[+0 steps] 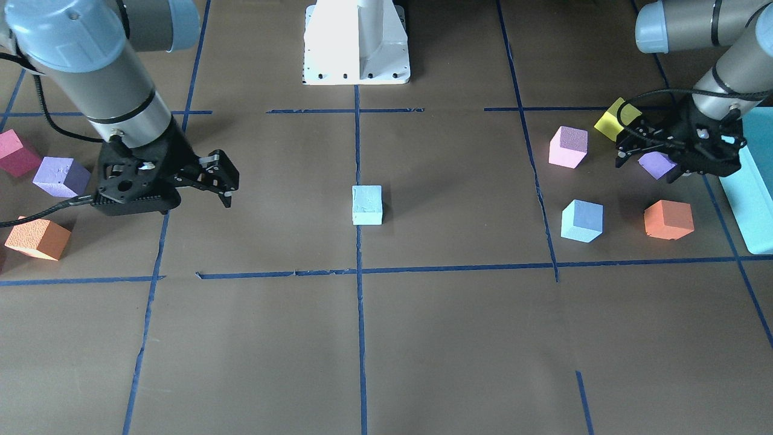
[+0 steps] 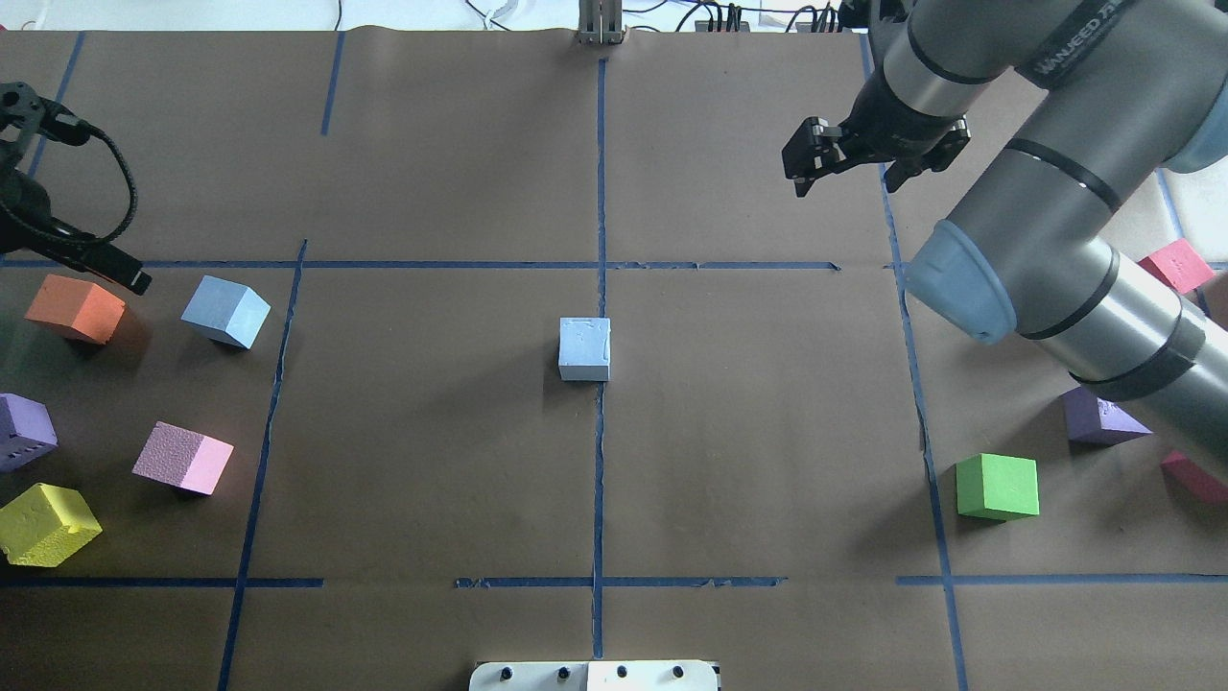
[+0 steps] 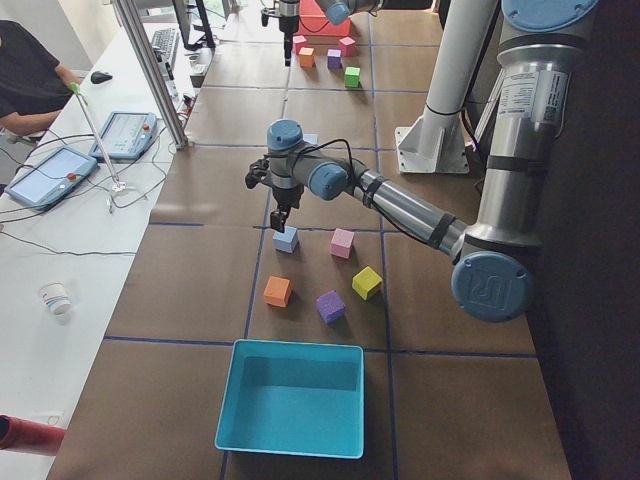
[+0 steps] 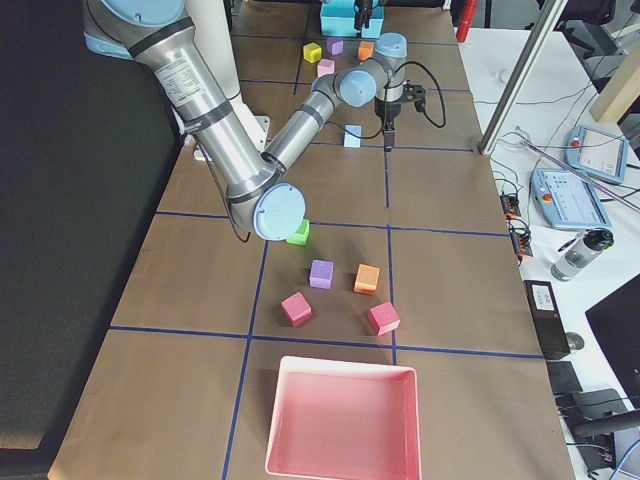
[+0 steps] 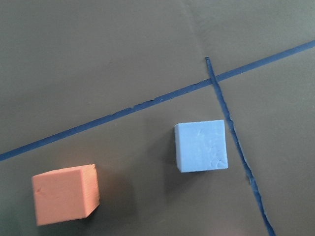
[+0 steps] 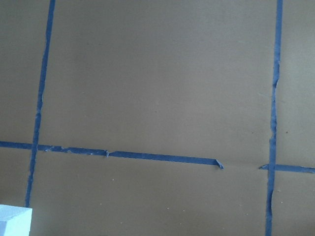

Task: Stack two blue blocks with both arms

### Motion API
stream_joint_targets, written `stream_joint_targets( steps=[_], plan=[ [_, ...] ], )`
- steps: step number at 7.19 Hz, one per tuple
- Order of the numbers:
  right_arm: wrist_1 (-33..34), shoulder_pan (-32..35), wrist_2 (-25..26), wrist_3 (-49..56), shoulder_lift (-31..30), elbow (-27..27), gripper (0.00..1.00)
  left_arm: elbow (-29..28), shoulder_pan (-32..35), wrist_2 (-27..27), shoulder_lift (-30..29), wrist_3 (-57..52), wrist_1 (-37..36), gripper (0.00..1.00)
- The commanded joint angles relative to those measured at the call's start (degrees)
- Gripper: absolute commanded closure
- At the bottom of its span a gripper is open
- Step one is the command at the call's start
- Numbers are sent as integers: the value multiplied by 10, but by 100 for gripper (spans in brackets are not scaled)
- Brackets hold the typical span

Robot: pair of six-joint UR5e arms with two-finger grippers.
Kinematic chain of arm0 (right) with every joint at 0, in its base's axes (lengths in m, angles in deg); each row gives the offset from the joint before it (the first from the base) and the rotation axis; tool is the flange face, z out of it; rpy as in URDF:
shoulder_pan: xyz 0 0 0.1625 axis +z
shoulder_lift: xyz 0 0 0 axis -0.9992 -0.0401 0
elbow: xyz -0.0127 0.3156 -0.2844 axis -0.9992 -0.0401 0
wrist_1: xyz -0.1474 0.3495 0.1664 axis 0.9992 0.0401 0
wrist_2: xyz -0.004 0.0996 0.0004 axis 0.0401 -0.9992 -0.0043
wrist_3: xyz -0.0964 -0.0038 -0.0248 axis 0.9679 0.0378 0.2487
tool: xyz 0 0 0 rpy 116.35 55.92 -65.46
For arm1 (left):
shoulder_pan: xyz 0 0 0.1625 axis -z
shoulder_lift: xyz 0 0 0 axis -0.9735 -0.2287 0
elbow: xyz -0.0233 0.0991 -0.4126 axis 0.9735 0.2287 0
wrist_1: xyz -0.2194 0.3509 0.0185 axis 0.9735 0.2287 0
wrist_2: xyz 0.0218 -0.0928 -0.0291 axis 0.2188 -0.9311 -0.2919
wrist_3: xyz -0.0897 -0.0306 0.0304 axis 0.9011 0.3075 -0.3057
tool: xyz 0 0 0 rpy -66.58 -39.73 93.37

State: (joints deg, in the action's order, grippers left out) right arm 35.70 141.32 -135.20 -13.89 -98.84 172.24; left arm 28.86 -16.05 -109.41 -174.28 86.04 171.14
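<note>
2 sky-blue blocks lie well apart on the brown worktop point(image 2: 748, 432), neither stacked on the other. The centre blue block point(image 1: 367, 205) sits flat on the blue tape line point(image 2: 601, 192) that runs away from the robot's white pedestal point(image 1: 356, 42), with most of the block on the robot's left of that line. The second blue block point(image 1: 582, 220) rests on the robot's left side, turned at an angle to the tape grid, with nothing touching it.

Around the second block are 4 other cubes: an orange cube point(image 1: 668, 219) beside it, a pink cube point(image 1: 567, 147), a purple cube point(image 1: 657, 164) and a yellow cube point(image 1: 616, 119). A teal box point(image 1: 752, 187) stands past them at the worktop's end.

The left gripper point(image 1: 620, 154) hangs above this cluster with its fingers apart and nothing between them (its wrist camera looks down on the second block and the orange cube).

The right gripper point(image 1: 226, 190) is raised off the worktop on the robot's right of the centre block, well clear of it. Its fingers are spread and empty. A green cube point(image 2: 998, 487) lies on that side.
</note>
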Motion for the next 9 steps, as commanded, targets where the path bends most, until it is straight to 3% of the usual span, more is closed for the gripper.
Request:
stream_joint_targets(
  steps=[1,2,3,4,9],
  plan=[
    [-1,49,-30,59,-37,14,0,-40,-33,15,-29,10,4,0],
    [-1,67,-41,88,-50,16,0,-44,-56,67,-26,37,26,0],
    [-1,90,-46,130,-67,16,0,-75,-67,86,-26,66,69,0],
    [0,106,-46,164,-82,16,0,-107,-84,88,-29,94,118,0],
    [8,169,-47,262,-112,16,0,-145,-106,83,-43,114,125,0]
  ],
)
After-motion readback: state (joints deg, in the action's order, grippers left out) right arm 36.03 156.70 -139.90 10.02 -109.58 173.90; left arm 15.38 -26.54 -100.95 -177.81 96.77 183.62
